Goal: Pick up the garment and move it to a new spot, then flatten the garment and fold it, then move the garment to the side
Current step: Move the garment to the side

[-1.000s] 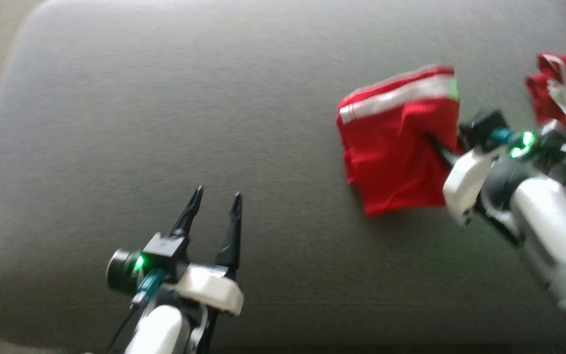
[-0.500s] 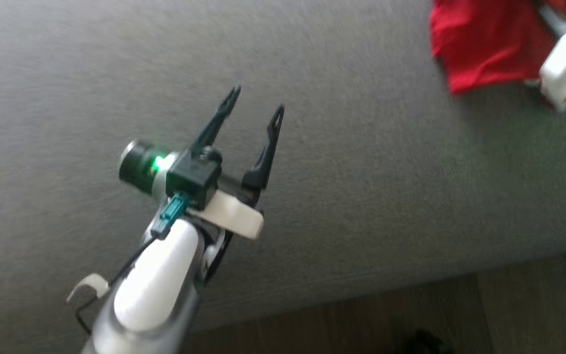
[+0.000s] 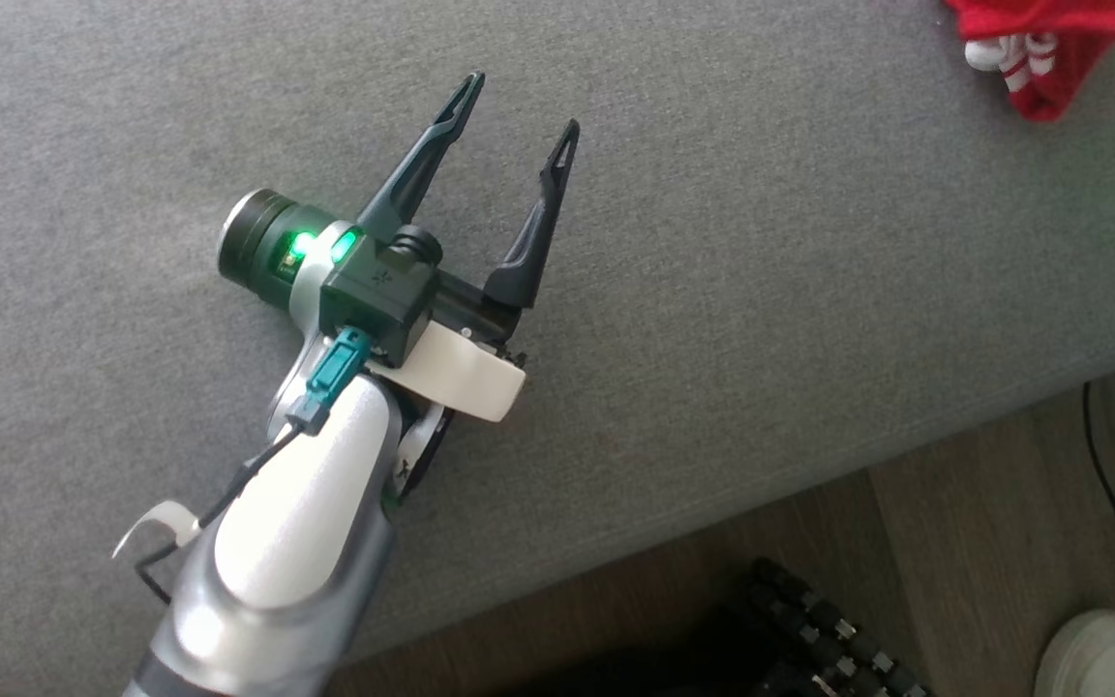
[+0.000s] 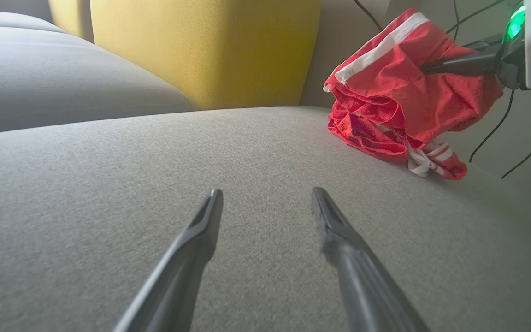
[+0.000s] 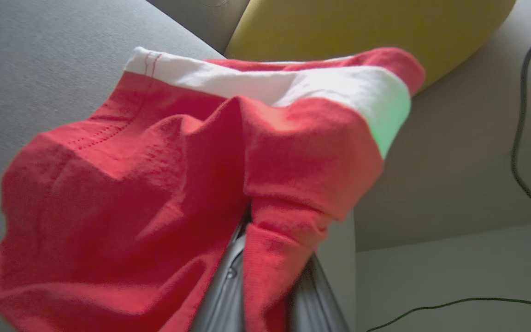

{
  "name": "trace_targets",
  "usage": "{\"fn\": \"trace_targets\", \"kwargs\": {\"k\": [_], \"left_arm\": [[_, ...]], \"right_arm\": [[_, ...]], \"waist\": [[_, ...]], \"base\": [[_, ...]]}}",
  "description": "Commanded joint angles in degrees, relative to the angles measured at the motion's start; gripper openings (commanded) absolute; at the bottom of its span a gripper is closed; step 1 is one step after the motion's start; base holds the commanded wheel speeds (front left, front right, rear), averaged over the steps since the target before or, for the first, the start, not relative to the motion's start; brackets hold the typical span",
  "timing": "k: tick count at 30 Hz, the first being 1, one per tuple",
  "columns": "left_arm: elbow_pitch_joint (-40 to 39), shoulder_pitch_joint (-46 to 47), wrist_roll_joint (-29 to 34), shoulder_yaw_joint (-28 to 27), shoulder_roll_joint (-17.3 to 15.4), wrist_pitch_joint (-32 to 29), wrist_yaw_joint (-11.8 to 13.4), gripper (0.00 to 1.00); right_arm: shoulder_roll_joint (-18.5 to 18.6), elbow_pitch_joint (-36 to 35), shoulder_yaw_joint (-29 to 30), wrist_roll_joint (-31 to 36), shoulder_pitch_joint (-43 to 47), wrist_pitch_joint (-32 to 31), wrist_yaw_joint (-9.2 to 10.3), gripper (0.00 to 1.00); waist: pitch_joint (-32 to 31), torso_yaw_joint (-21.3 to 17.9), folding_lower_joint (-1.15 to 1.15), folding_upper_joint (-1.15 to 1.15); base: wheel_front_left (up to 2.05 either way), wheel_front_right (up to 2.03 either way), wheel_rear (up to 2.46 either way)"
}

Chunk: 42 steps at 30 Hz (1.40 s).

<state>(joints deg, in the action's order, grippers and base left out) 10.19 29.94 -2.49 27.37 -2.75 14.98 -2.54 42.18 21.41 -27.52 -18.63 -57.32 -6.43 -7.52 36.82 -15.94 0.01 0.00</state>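
Right gripper [image 5: 268,290] fingers clamped on bunched red shorts [image 4: 399,106]. Shorts hung lifted, lower end over another red garment on grey sofa cushion [image 3: 712,290] at far right. Left gripper [image 3: 519,106] fingers stood apart, empty, hovering over cushion. Judged: pickup, relocation, flattening, folding done; moving aside under way. Yellow pillow [image 4: 201,46] stood behind; cables [image 4: 500,124] beside shorts risked snagging.

txt: none legible, any view | brands/nos/signs: none legible | only cand.: tiny pale mark on top of black cam block [image 3: 381,290] behind left gripper [image 3: 523,102], head view | poss. a logo, too small to read
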Motion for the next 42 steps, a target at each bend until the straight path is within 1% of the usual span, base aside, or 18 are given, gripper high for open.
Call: {"fn": "trace_targets", "kwargs": {"k": [1, 6, 9, 16, 19, 21, 22, 24, 25, 28, 31, 34, 35, 37, 39, 40, 42], "left_arm": [[-0.3, -0.58, 0.73, -0.95, -0.33, 0.02, -0.11, 1.0], [-0.28, -0.99, 0.8, -1.08, -0.43, 0.02, -0.2, 1.0], [-0.36, -1.35, 0.59, -1.16, -0.4, 0.02, -0.02, 1.0], [-0.54, -1.59, -0.06, -1.01, -0.28, 0.02, 0.43, 1.0], [-0.51, -1.51, -0.05, -1.01, -0.26, 0.02, 0.31, 1.0], [-0.42, -1.41, -0.08, -1.17, -0.25, 0.02, 0.34, 1.0], [-0.38, -1.42, -0.11, -1.28, -0.25, 0.02, 0.38, 1.0], [-0.26, -1.62, -0.15, -1.45, -0.24, 0.02, 0.47, 1.0], [-0.21, -1.79, -0.19, -1.54, -0.23, 0.02, 0.52, 1.0], [0.01, -2.49, -0.39, -1.69, -0.22, 0.02, 0.58, 1.0], [0.13, -3.11, -0.64, -1.86, -0.2, 0.02, 0.79, 1.0], [-0.04, -3.32, -0.99, -1.98, -0.17, 0.02, 1.08, 1.0], [-0.07, -3.33, -1.07, -1.92, -0.17, 0.02, 1.13, 1.0], [-0.23, -3.2, -1.24, -1.78, -0.15, 0.02, 1.28, 1.0], [-0.41, -3.05, -1.53, -1.53, -0.15, 0.02, 1.44, 1.0], [-0.51, -3.01, -1.65, -1.37, -0.14, 0.02, 1.49, 1.0], [-0.62, -2.85, -1.82, -0.99, -0.14, 0.02, 1.55, 1.0]], "right_arm": [[3.09, -0.71, 2.83, 1.56, 0.59, 0.56, 0.03, 0.0], [3.82, -1.32, 6.43, 5.27, 1.53, -0.05, 0.03, 0.0], [4.1, -1.86, 6.36, 7.6, 2.21, -1.14, 0.03, 0.0], [3.96, -3.32, 5.09, 8.14, 2.35, -2.57, 0.03, 0.0], [4.99, -2.29, 5.78, 9.27, 2.58, -3.72, 0.03, 0.0], [4.95, -1.85, 7.05, 8.91, 2.87, -3.76, 0.03, 0.0], [4.54, -1.97, 7.55, 8.24, 3.17, -3.62, 0.03, 0.0], [2.06, -3.35, 9.02, 4.27, 3.7, -3.11, 0.03, 0.0], [0.67, -4.68, 9.52, 1.95, 3.98, -3.05, 0.03, 0.0], [-1.86, -10.41, 9.76, -3.12, 4.58, -3.77, 0.03, 0.0], [-3.72, -16.15, 10.67, -8.98, 5.18, -6.35, 0.03, 0.0], [-5.66, -19.79, 13.48, -16.3, 6.06, -10.61, 0.03, 0.0], [-5.69, -20.52, 14.57, -17.74, 6.27, -11.86, 0.03, 0.0], [-4.75, -20.83, 16.36, -18.17, 6.88, -13.97, 0.03, 0.0], [-4.47, -19.26, 18.02, -18.54, 7.87, -15.91, 0.03, 0.0], [-3.97, -18.24, 18.34, -18.21, 8.37, -16.78, 0.03, 0.0], [-1.25, -16.09, 17.82, -15.09, 9.24, -17.48, 0.03, 0.0]], "waist": [[0.5, -0.44, -0.01, 0.0], [0.2, 0.02, -0.01, 0.0], [0.14, 0.41, -0.01, 0.0], [0.47, 2.06, -0.01, 0.0], [0.81, 2.91, -0.01, 0.0], [0.99, 3.34, -0.01, 0.0], [1.01, 3.5, -0.01, 0.0], [0.89, 3.69, -0.01, 0.0], [0.74, 3.7, -0.01, 0.0], [-0.19, 3.73, -0.01, 0.0], [-1.26, 3.83, -0.01, 0.0], [-1.95, 4.08, -0.01, 0.0], [-2.03, 4.18, -0.01, 0.0], [-1.97, 4.48, -0.01, 0.0], [-1.77, 4.79, -0.01, 0.0], [-1.58, 4.99, -0.01, 0.0], [-1.05, 5.56, -0.01, 0.0]], "base": [[0.0, 0.0, 0.0], [0.0, 0.0, 0.0], [0.0, 0.0, 0.0], [0.0, 0.0, 0.0], [0.0, 0.0, 0.0], [0.0, 0.0, 0.0], [0.0, 0.0, 0.0], [0.0, 0.0, 0.0], [0.0, 0.0, 0.0], [0.0, 0.0, 0.0], [0.0, 0.0, 0.0], [0.0, 0.0, 0.0], [0.0, 0.0, 0.0], [0.0, 0.0, 0.0], [0.0, 0.0, 0.0], [0.0, 0.0, 0.0], [0.0, 0.0, 0.0]]}}
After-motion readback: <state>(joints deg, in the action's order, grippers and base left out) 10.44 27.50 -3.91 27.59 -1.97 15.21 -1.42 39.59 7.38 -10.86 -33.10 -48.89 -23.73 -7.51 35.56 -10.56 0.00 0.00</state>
